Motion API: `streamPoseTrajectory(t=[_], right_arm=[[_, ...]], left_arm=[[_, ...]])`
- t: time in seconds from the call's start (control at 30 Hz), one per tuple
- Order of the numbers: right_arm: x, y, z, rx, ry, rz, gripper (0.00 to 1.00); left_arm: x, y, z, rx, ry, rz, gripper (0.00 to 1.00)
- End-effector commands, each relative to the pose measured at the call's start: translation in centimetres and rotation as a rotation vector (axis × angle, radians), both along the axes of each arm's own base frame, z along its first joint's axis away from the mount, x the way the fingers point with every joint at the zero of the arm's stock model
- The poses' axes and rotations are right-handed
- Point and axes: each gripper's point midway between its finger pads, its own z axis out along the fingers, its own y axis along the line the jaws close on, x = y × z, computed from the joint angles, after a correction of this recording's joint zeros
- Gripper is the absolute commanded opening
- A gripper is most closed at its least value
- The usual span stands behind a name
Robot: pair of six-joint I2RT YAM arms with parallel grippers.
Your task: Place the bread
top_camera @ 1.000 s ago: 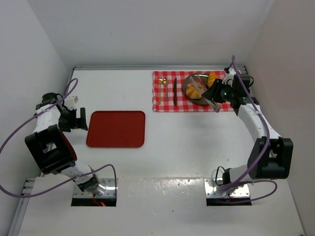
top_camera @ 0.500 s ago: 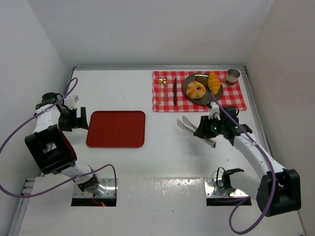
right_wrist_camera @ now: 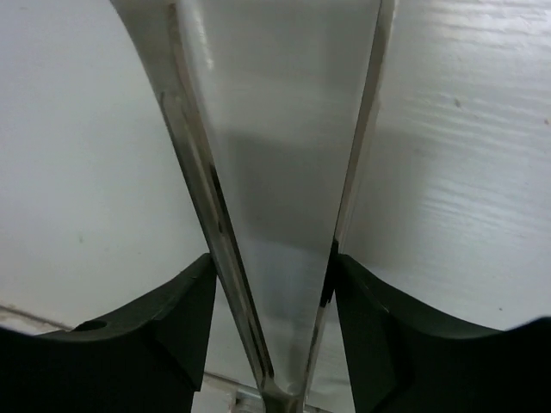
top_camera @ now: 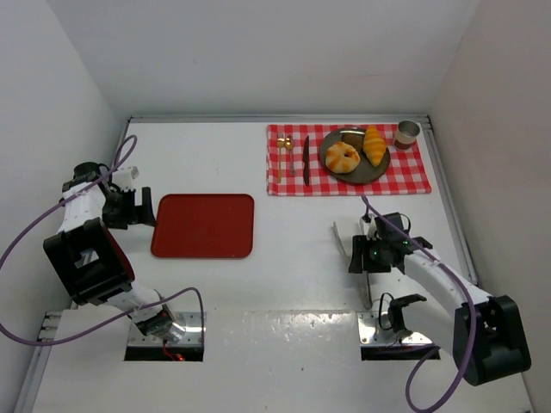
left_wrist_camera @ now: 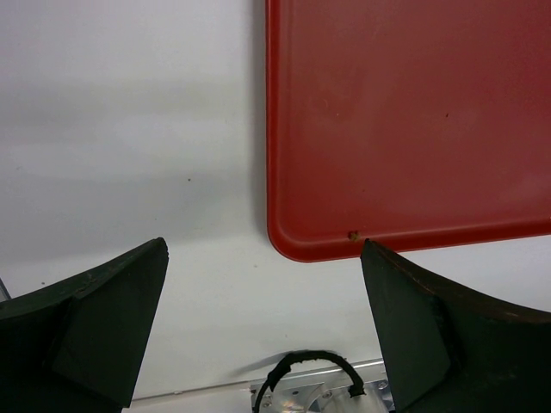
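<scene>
Left gripper (top_camera: 148,209): fingers spread apart with nothing between them. It hovers low over the white table (top_camera: 293,267), just beside the red tray's left edge.
Red tray (top_camera: 204,225): lies flat left of the table's middle. In the left wrist view one rounded corner sits between the two dark fingertips.
Checked cloth (top_camera: 411,178): red and white, spread at the far right of the table, well apart from the tray.
Gold cutlery (top_camera: 279,157): on the cloth's left part, lying lengthwise. The exact piece is too small to tell.
Dark knife (top_camera: 306,159): on the cloth, just right of the gold cutlery and parallel to it.
Grey plate (top_camera: 371,173): on the cloth, right of the knife. It carries all three bread pieces.
Round bun (top_camera: 343,157): pale golden, on the plate's left half.
Dark brown lump (top_camera: 351,138): at the plate's far edge, between bun and croissant.
Croissant (top_camera: 374,144): golden-orange, on the plate's right side, just beside the bun.
Brown cup (top_camera: 406,133): upright at the cloth's far right corner.
Right gripper (right_wrist_camera: 274,258): fingers clamped against the two arms of the metal tongs (right_wrist_camera: 196,181). It sits low over the near right of the table, well apart from the plate.
Tongs' arms: fanned apart away from the wrist, nothing between them.
</scene>
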Motion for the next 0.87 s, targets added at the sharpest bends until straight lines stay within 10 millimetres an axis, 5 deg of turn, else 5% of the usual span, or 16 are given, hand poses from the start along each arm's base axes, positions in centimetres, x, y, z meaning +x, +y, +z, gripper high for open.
streamPoseTrajectory(t=[0.0,0.1,0.2,0.57,0.83], right_arm=[[-0.2,-1.8,-0.6,-0.094,0.01,-0.063,0.6],[-0.4,-2.2,-0.9,-0.116,0.01,-0.075,0.69],[-0.5,-2.7,-0.7,-0.136,0.006,-0.092,1.0],[1.2,-7.4,5.0,-0.341,-0.179,-0.247,1.0],[3.2,-6.6,9.2,-0.275,-0.361,-0.233,1.0]], left_arm=[[0.2,-0.1,1.0,-0.004,-0.043,-0.022,1.0],[0.6,0.2,1.6,0.006,-0.059,-0.022,1.0],[0.8,0.3,1.9,0.006,-0.066,-0.013,1.0],[0.8,-0.2,2.5,-0.005,-0.089,-0.04,1.0],[1.1,-0.6,3.2,-0.018,-0.118,-0.067,1.0]])
